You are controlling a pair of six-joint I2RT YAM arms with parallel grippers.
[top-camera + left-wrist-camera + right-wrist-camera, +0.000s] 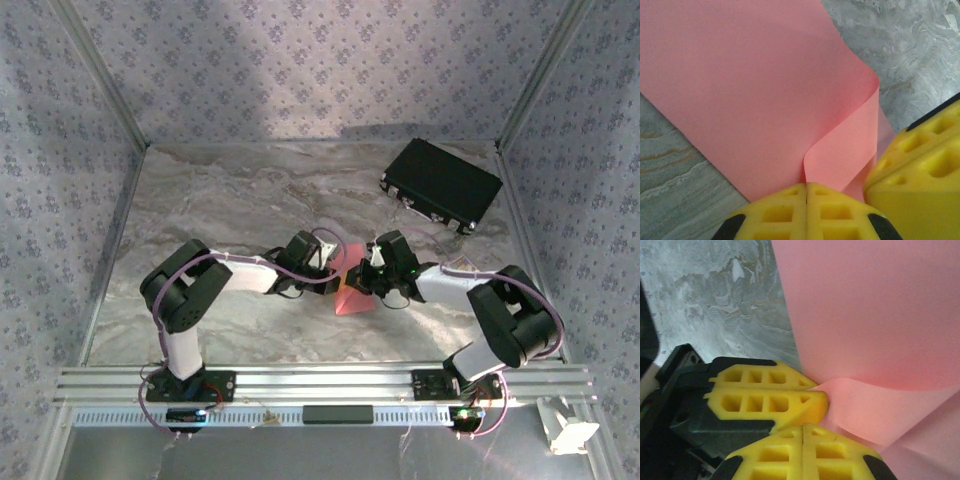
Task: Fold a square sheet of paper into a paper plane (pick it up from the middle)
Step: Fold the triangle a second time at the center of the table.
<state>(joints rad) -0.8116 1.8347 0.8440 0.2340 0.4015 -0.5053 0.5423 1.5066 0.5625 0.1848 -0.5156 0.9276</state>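
Note:
The square sheet of paper (352,292) is salmon pink and lies mid-table between both arms, partly under them. My left gripper (806,186) is shut on its left edge, and a flap of the sheet (845,150) curls up and over from the pinch. My right gripper (804,427) is shut, its tips against the left gripper's yellow fingers (771,396) and beside the curled flap (880,405); no paper comes out of its seam. From above, the left gripper (322,262) and the right gripper (368,268) meet over the sheet. No folded dart shape has formed.
A black rectangular case (441,184) lies at the back right of the marble table (220,200). Patterned walls close off the left, back and right. The aluminium rail (320,382) carrying the arm bases runs along the near edge.

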